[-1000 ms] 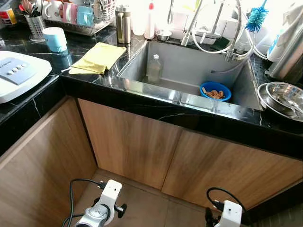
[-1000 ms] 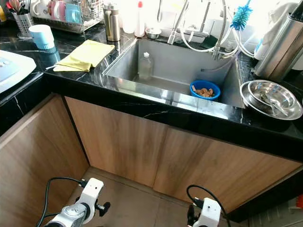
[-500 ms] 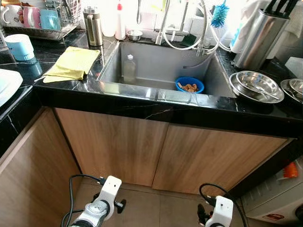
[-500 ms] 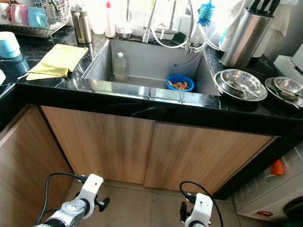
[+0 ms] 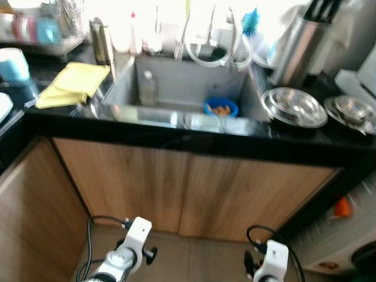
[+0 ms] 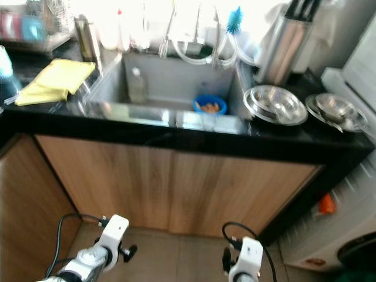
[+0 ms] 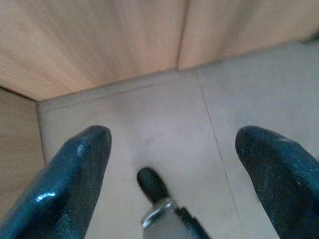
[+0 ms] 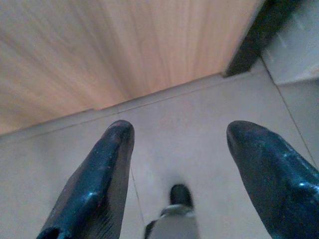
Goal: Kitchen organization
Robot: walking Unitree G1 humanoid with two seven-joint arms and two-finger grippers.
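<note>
Before the black worktop (image 5: 194, 144), the robot faces the sink (image 5: 176, 79), where a blue bowl (image 5: 221, 108) and a bottle (image 5: 147, 88) sit. Both arms hang low by the cabinet doors, left hand (image 7: 169, 149) and right hand (image 8: 177, 149) spread wide and empty, likely idle while walking.

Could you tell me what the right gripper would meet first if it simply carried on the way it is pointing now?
Probably the tiled floor just before the wooden cabinet door. The right gripper hangs open, jaws empty; depth is unclear.
</note>
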